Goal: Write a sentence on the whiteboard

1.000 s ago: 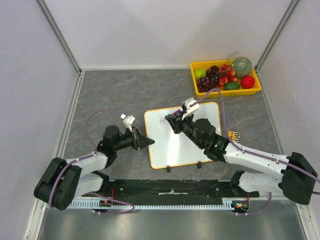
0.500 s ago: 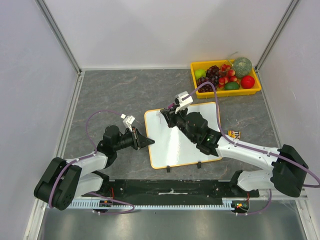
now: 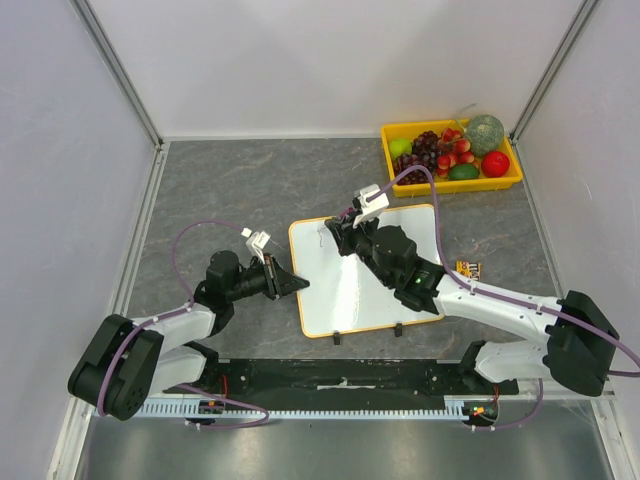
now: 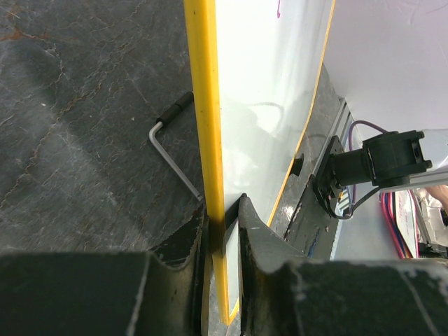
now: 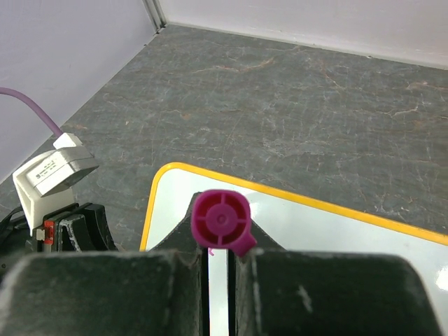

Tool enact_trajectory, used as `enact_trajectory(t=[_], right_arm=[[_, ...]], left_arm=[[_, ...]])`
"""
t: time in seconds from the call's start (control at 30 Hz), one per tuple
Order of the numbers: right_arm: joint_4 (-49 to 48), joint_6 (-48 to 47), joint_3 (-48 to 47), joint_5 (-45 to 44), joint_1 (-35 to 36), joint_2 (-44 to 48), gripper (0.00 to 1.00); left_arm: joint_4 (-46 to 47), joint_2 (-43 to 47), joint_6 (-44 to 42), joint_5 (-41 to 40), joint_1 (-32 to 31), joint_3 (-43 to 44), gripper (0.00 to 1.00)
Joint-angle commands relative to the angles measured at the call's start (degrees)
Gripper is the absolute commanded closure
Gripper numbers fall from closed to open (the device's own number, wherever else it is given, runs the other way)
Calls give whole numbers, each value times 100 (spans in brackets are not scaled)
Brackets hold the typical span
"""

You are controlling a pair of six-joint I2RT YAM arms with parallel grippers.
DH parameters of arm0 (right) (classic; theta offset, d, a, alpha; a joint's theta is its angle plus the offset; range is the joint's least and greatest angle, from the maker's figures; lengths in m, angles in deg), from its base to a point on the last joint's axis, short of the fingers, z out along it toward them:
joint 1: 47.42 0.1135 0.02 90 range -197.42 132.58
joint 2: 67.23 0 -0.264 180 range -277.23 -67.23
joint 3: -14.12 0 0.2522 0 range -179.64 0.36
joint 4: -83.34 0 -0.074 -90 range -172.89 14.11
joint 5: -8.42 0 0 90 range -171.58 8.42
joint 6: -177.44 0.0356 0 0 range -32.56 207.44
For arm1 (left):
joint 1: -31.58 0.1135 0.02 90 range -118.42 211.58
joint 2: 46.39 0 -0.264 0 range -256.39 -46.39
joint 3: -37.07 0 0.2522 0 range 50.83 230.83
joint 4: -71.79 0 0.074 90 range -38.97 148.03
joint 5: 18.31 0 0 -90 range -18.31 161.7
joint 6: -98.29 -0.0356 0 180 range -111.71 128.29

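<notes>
Two grips: left claw (image 3: 297, 284) pinches the whiteboard (image 3: 340, 295) edge, right claw (image 3: 340, 228) squeezes a purple marker (image 5: 221, 222) at its far corner; writing seems barely begun, so stroke sideways next.

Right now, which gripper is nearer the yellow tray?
Right. The right gripper is at the whiteboard's far left corner; left gripper clamps its left edge, farther from the tray.
</notes>
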Motion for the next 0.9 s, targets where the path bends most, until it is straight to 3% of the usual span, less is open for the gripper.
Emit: enact_trajectory(t=[0.0,0.87], right_arm=[[-171,-19,74,-219,26,193,100],[83,95,276,-624,17,202,100]], left_arm=[[-334,-133,-456,-288,-26,20,98],[-334,-116,-474,-279,-18,20,98]])
